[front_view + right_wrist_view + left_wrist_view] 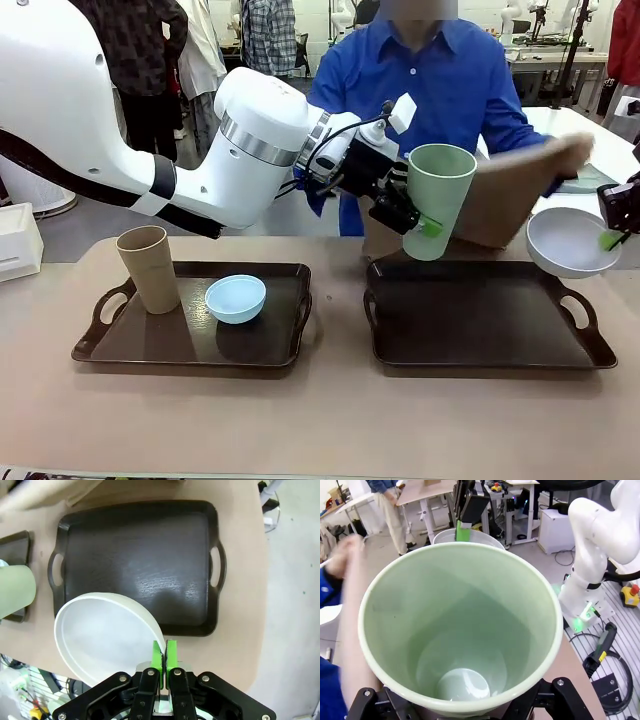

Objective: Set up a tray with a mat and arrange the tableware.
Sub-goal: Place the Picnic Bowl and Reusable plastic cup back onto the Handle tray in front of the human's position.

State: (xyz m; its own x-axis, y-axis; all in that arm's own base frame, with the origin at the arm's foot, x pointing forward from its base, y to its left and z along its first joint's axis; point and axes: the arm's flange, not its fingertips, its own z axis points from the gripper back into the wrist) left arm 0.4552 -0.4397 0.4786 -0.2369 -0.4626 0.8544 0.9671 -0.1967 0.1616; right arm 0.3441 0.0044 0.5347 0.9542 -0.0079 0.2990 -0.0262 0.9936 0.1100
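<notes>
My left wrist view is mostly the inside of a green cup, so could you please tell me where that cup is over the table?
Observer: The left gripper holds the green cup in the air by the far left corner of the right-hand tray.
Operator: Thank you, and where is the other arm?
Observer: The right gripper is shut on the rim of a white bowl, held up near that tray's right end.
Operator: Is anything set down?
Observer: A brown cup and a blue bowl stand on the left-hand tray.
</notes>
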